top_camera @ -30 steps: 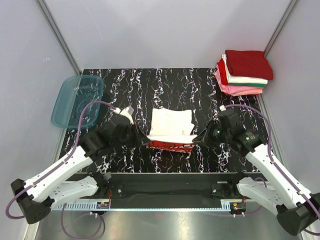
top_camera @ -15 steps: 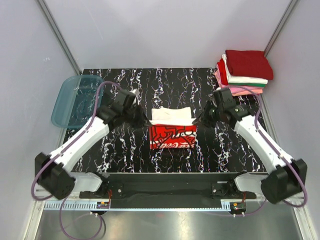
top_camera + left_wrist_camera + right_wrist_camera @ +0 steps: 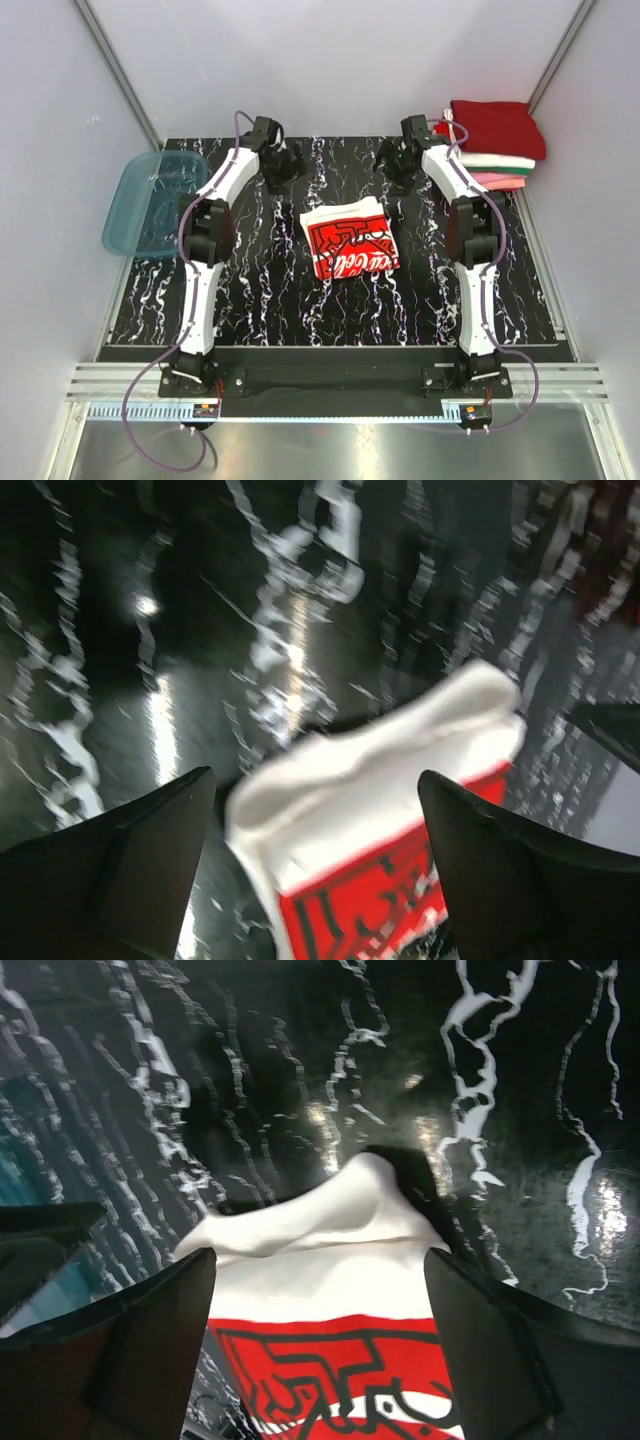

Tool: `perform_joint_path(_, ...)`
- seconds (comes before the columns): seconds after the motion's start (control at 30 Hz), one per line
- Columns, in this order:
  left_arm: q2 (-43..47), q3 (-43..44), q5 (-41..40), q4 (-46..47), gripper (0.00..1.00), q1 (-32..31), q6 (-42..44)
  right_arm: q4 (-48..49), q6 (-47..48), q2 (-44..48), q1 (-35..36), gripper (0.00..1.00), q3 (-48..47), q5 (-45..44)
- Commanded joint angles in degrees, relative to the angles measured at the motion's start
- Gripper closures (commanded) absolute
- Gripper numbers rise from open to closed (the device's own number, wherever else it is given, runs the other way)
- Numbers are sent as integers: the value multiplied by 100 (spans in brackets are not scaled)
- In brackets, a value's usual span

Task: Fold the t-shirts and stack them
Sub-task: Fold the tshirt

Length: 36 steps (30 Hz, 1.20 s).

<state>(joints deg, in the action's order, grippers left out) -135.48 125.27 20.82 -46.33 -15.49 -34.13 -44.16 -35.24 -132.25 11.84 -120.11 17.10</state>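
Observation:
A white t-shirt (image 3: 350,240) with a red-and-white lettered print lies folded in the middle of the black marbled table (image 3: 260,290), print side up. Both arms reach to the far side of it. My left gripper (image 3: 283,166) hovers open behind the shirt's left side, my right gripper (image 3: 393,166) open behind its right side. Neither touches the cloth. The left wrist view shows the folded shirt (image 3: 380,800) blurred beyond the spread fingers (image 3: 130,870). From the right wrist the shirt (image 3: 320,1270) shows past its spread fingers (image 3: 530,1360). A stack of folded t-shirts (image 3: 492,145), dark red, white and pink, sits at the back right.
A translucent teal plastic tub (image 3: 155,200) sits at the table's left edge. Grey walls close in the back and both sides. The arms' bases stand on the rail (image 3: 330,380) at the near edge.
Both grippers have opened and let go of the shirt, then swung away toward the far side. The shirt now lies folded over with its red print on top.

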Motion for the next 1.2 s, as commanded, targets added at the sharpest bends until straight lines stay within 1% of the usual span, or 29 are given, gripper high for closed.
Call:
perform_joint_path(0.0, 299, 196, 247, -774, 9, 81, 206, -323, 307, 312, -15, 7, -356, 197)
perform_joint_path(0.03, 581, -218, 195, -294, 9, 81, 179, -69, 395, 453, -15, 6, -189, 136)
perform_joint_path(0.07, 889, -649, 90, -20, 8, 81, 187, 64, 422, 785, -15, 5, 265, 92)
perform_joint_path(0.1, 1457, -1471, -41, 262, 8, 81, 187, 187, 431, 971, -23, 5, 548, 65)
perform_joint_path(0.13, 1707, -1819, -86, 647, 8, 81, 196, 493, 448, 1155, -23, 5, 855, 39)
perform_joint_path(0.17, 1901, -2092, -113, 756, 8, 81, 231, 679, 457, 1496, -23, 5, 1485, 47)
perform_joint_path(0.23, 2305, -2612, -209, 800, 10, 63, 363, 1100, 440, 1824, -15, 5, 2121, 30)
perform_joint_path(0.27, 2429, -2796, -262, 844, 11, 11, 389, 1172, 422, 2060, -23, 5, 2672, 21)
perform_joint_path(0.3, 2717, -3268, -280, 940, 11, -24, 416, 1260, 404, 2202, -15, 5, 2956, 4)
perform_joint_path(0.33, 2876, -3542, -306, 1185, 11, -112, 398, 1522, 326, 2325, -23, 5, 3542, 21)
perform_joint_path(0.37, 3017, -4067, -298, 1318, 12, -156, 364, 1629, 290, 2544, -23, 6, 3809, 21)
perform_joint_path(0.4, 3254, -4325, -272, 1458, 12, -209, 311, 1734, 247, 2650, -23, 6, 4064, 4)
perform_joint_path(0.43, 3369, -4579, -263, 1738, 12, -314, 276, 1970, 159, 2738, -23, 6, 4318, 47)
perform_joint_path(0.47, 3466, -5095, -176, 1915, 12, -367, 223, 2095, 115, 2905, -15, 7, 4791, 91)
perform_joint_path(0.5, 3624, -5344, -88, 2099, 12, -402, 83, 2209, 71, 2967, -15, 9, 5013, 135)
perform_joint_path(0.53, 3686, -5573, -8, 2519, 12, -446, 12, 2436, -17, 3037, -15, 11, 5224, 266)
perform_joint_path(0.6, 3722, -6065, 106, 2812, 13, -604, -172, 2561, -88, 3178, -6, 16, 5743, 302)
perform_joint_path(0.63, 3696, -6154, 141, 3013, 13, -744, -208, 2762, -140, 3231, 12, 18, 6084, 363)
perform_joint_path(0.67, 3652, -6294, 185, 3102, 13, -832, -234, 2833, -158, 3362, 29, 22, 6236, 364)
perform_joint_path(0.77, 3398, -6532, 413, 3577, 14, -1131, -427, 3062, -202, 3600, 126, 27, 6789, 346)
perform_joint_path(0.8, 3362, -6594, 458, 3856, 16, -1202, -489, 3141, -228, 3644, 170, 34, 6904, 338)
perform_joint_path(0.87, 3265, -6726, 520, 4017, 25, -1378, -559, 3220, -246, 3776, 205, 43, 7238, 364)
perform_joint_path(0.9, 3204, -6753, 494, 4061, 32, -1448, -586, 3273, -290, 3837, 231, 51, 7361, 364)
perform_joint_path(0.93, 3195, -6796, 467, 4070, 43, -1562, -586, 3317, -290, 3951, 292, 55, 7580, 347)
perform_joint_path(1.0, 3326, -7103, 423, 4131, 54, -1659, -639, 3187, -307, 4118, 337, 63, 7783, 242)
perform_joint_path(1.03, 3422, -7470, 406, 4140, 59, -1746, -691, 3099, -325, 4363, 380, 64, 8010, 189)
perform_joint_path(1.1, 3948, -7928, 327, 4158, 60, -1904, -910, 2801, -456, 4723, 425, 65, 8405, 66)
perform_joint_path(1.13, 4177, -8366, 205, 4106, 59, -1966, -990, 2660, -535, 5204, 486, 65, 8565, 4)
perform_joint_path(1.17, 4675, -8561, 142, 4062, 57, -2037, -1121, 2563, -693, 5496, 539, 64, 8723, -23)
